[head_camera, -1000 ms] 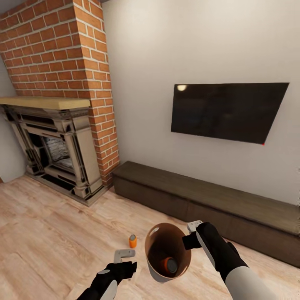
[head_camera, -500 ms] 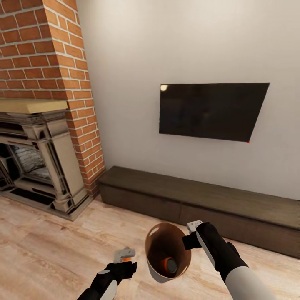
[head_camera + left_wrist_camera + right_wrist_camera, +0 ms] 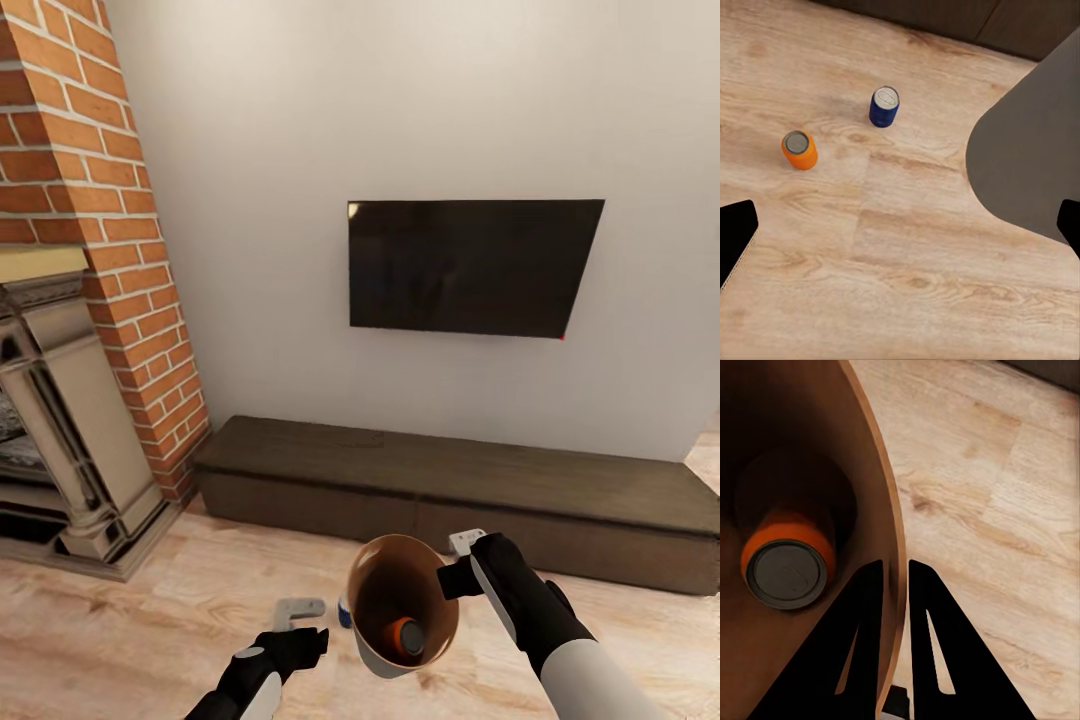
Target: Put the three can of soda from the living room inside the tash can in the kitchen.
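So the right pincer (image 3: 455, 562) is clamped on the rim of the trash can (image 3: 372, 650), one finger inside and one outside, holding it up off the floor, I'd guess so it can be carried to the remaining cans. It's a tapered bin, pale outside, tan-brown inside, with one orange can (image 3: 787, 562) already lying at the bottom, grey top showing. The left pincer (image 3: 297, 610) hangs spread apart and empty over the wood floor (image 3: 930, 247), where another orange can (image 3: 799, 149) and a blue can (image 3: 884, 106) stand upright, near each other.
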{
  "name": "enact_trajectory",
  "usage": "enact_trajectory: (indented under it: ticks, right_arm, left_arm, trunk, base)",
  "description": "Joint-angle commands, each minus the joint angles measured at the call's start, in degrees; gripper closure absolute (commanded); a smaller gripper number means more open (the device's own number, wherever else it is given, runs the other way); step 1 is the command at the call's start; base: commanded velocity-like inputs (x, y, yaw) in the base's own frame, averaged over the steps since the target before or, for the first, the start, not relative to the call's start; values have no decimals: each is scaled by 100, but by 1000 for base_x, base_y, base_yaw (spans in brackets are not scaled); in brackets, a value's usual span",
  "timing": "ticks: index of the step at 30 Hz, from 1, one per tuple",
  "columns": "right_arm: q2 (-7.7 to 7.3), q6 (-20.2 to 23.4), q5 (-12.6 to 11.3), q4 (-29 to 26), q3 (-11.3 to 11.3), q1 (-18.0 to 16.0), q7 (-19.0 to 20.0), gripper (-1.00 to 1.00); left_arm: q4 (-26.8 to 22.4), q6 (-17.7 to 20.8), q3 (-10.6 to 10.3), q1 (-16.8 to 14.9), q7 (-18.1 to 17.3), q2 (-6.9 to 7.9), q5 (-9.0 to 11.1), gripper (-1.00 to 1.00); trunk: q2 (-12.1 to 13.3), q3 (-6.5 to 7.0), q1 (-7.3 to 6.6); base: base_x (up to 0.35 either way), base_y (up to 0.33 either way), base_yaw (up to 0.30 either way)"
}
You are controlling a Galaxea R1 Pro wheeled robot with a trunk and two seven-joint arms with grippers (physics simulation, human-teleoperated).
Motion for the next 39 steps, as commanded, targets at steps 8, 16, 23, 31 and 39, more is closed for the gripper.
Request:
enact_trajectory:
  ticks: [8, 16, 23, 31, 39]
  right_arm:
    - [-1, 5, -111, -2, -2, -2, 32, 100]
    - [-7, 4, -111, -2, -3, -2, 31, 100]
    - [-8, 5, -111, -2, -2, 0, 31, 100]
    - [-8, 9, -111, -2, 28, 0, 32, 100]
    - [-8, 11, -111, -2, 56, 0, 32, 100]
  left_arm:
    - [0, -5, -68, 0, 0, 0, 0, -100]
    - [0, -6, -85, 0, 1, 0, 0, -100]
    - [0, -7, -86, 0, 2, 0, 0, -100]
    - [-7, -143, -94, 0, -6, 0, -3, -100]
    - [-6, -206, -151, 0, -7, 0, -2, -100]
  trunk:
    - [-1, 1, 0]
    - [-1, 1, 0]
    - [-1, 1, 0]
    - [-1, 1, 0]
    - [-1, 1, 0]
  base:
    - [262, 239, -286]
    - [196, 89, -284]
    - [130, 6, -102]
    - [26, 1, -11]
    - [2, 0, -1]
